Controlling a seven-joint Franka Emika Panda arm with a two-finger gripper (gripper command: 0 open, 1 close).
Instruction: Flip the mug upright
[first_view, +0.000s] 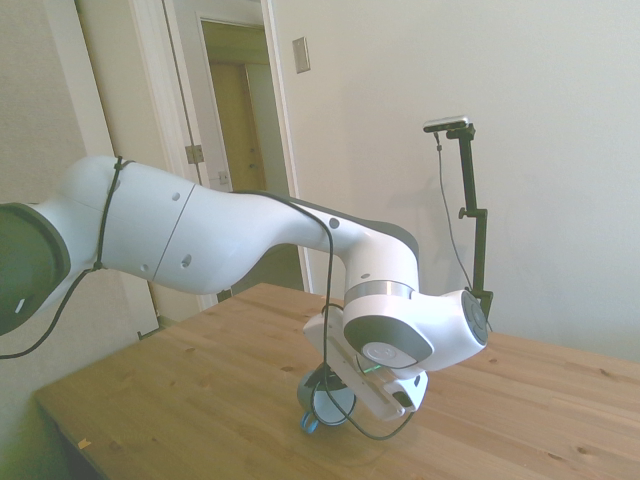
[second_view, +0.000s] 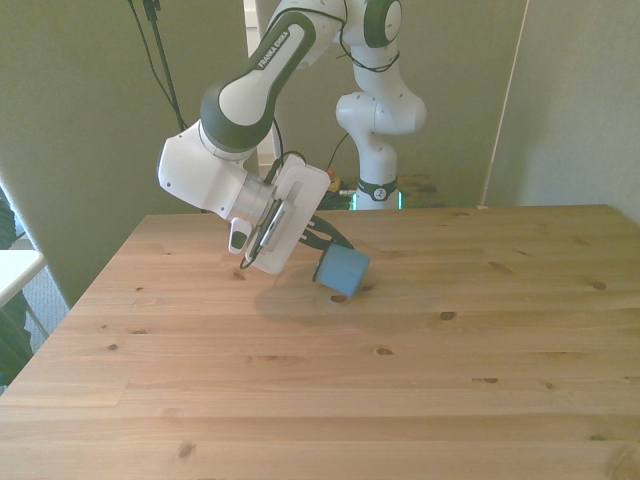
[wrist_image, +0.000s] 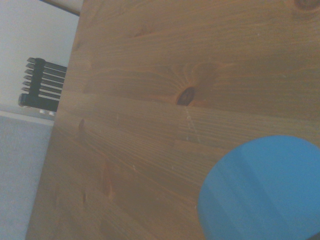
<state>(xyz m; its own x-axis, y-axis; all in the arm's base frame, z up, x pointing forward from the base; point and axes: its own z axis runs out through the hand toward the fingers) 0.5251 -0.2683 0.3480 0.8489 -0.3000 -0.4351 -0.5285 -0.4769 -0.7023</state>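
The blue mug (second_view: 343, 271) hangs tilted just over the wooden table (second_view: 420, 390), a little toward the front view's left of the middle, its base pointing down and to the front view's right. My gripper (second_view: 327, 246) reaches into its upper end from the left and is shut on the mug at the rim. In the side view the mug (first_view: 327, 406) shows its pale inside under the white hand, with the blue handle (first_view: 310, 425) low near the table. The wrist view shows the mug's round blue side (wrist_image: 260, 192) over the wood.
A dark knot (wrist_image: 187, 95) marks the wood beside the mug. The table's edge (wrist_image: 65, 115) runs close by in the wrist view, with a black slatted object (wrist_image: 42, 85) on the floor beyond. A white surface (second_view: 15, 268) stands off the table's left in the front view.
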